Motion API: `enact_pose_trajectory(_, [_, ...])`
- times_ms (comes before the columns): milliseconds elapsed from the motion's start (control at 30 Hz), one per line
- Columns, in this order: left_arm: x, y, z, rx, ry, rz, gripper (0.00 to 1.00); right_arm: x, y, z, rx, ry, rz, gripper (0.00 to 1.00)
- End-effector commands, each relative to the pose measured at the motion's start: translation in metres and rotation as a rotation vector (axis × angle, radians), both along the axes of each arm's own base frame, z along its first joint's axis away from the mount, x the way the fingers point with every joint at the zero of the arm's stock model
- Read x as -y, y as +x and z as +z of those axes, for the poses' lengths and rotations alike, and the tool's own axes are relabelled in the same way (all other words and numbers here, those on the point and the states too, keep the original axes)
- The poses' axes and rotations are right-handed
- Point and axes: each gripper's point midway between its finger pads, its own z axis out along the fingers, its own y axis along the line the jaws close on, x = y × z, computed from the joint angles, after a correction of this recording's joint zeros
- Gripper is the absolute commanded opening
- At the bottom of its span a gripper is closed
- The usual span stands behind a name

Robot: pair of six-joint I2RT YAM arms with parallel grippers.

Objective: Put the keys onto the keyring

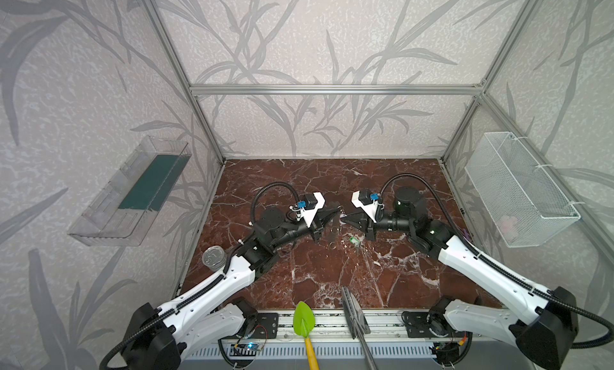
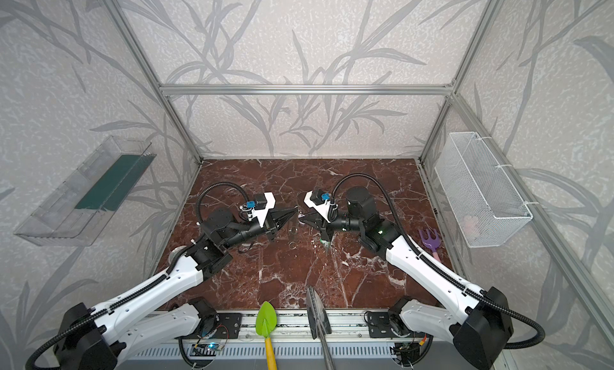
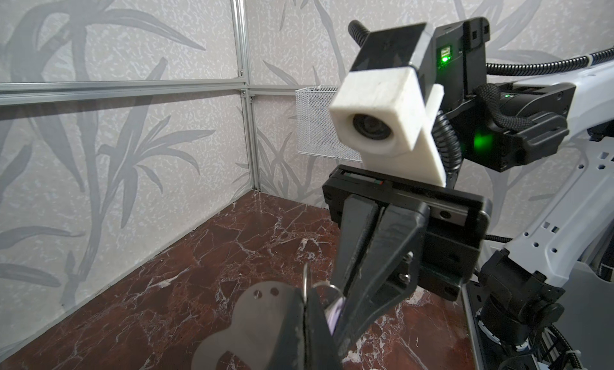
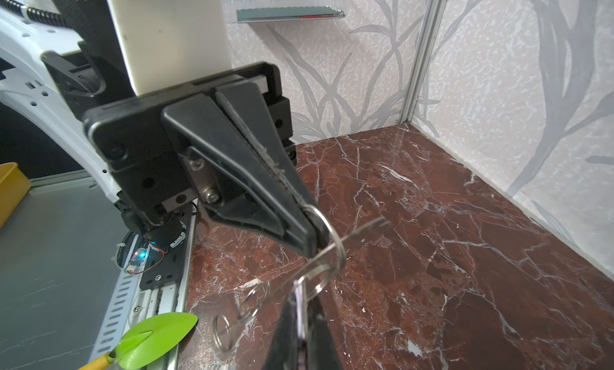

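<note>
Lilac key [image 4: 300,300] is pinched in the clenched right end effector [image 3: 344,318], tip to tip above the surface [image 1: 332,278] with the clenched left end effector [image 4: 315,232] gripping the keyring [image 3: 252,318], so it should probably slide on slowly, ring held steady, while the green key [image 1: 353,240] lies below.

Pale wallpaper [image 1: 315,36] with grey leaf sprays on three walls; aluminium frame rails [image 1: 335,90] along the corners; red-brown marble floor [image 1: 332,272], white-veined; clear plastic shelf [image 1: 129,192] mounted left; white wire mesh basket [image 1: 521,189] mounted right; soft, even lighting.
</note>
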Motion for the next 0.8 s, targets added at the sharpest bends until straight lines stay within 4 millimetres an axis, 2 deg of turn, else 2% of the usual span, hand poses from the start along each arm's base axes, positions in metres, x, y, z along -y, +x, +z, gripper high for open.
enact_pose_trajectory(0, [-0.001,-0.001,0.014,0.026,-0.055,-0.011,0.00,-0.008,-0.014,0.011,0.010,0.001,0.099,0.00])
enact_pose_trajectory(567, [0.003,-0.004,0.009,0.003,-0.082,-0.044,0.00,-0.024,-0.022,0.005,-0.021,-0.068,0.272,0.00])
enact_pose_trajectory(767, [0.001,-0.007,0.010,0.012,-0.098,-0.046,0.00,-0.023,-0.024,-0.001,-0.035,-0.079,0.280,0.00])
